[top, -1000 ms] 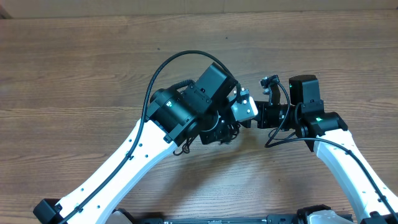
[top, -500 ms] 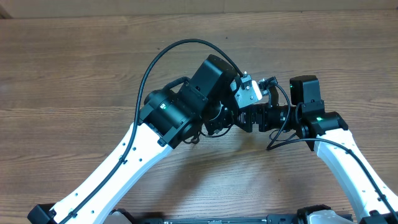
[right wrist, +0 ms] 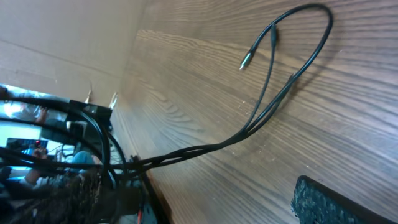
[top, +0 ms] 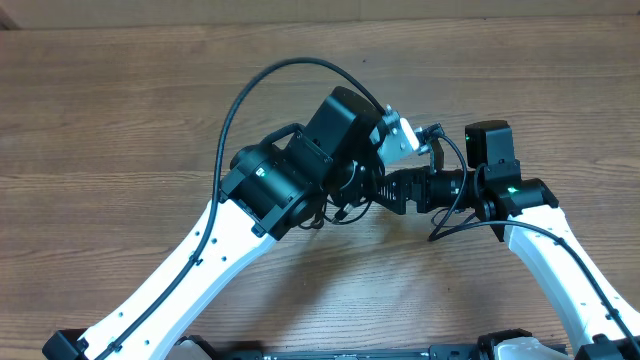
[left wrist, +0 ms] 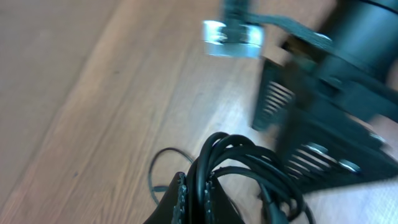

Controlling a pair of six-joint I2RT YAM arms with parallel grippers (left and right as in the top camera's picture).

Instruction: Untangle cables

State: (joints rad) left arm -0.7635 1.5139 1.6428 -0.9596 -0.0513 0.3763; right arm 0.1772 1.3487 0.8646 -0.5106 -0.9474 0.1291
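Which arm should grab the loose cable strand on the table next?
Right, probably: the right gripper is open and faces the thin black loose strand; the left gripper is shut on the bunched black cables.

The tabletop (top: 120,120) was matt brown wood with a plain grain. The cables (left wrist: 239,158) wore smooth black plastic with a faint sheen; one plug (right wrist: 246,61) ended in bright metal. The arm shells (top: 190,268) were glossy white plastic.
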